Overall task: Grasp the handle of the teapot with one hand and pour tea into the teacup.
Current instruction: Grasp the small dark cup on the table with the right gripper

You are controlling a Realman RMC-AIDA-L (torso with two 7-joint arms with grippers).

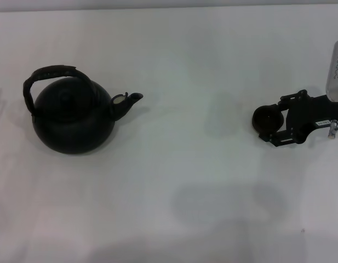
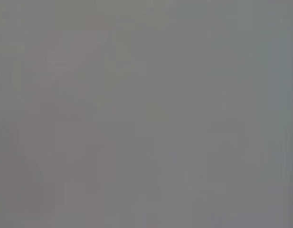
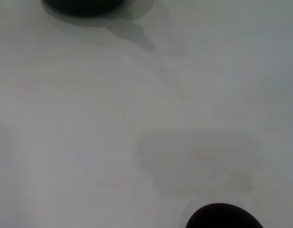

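Note:
The black teapot [image 1: 73, 115] stands on the left of the white table, with its spout [image 1: 131, 101] pointing right. Its arched brownish handle [image 1: 52, 72] loops over the lid, and nothing touches it. The small dark teacup [image 1: 265, 119] stands on the right side of the table. My right gripper [image 1: 278, 121] reaches in from the right edge and sits right at the cup. In the right wrist view the teacup [image 3: 224, 216] is close at one edge and the teapot's base [image 3: 82, 5] is far off at the opposite edge. My left gripper is out of view, and the left wrist view shows only plain grey.
The white table [image 1: 190, 66] spans the whole head view. A wide stretch of bare surface lies between teapot and teacup. The right arm's light casing [image 1: 336, 71] hangs at the right edge.

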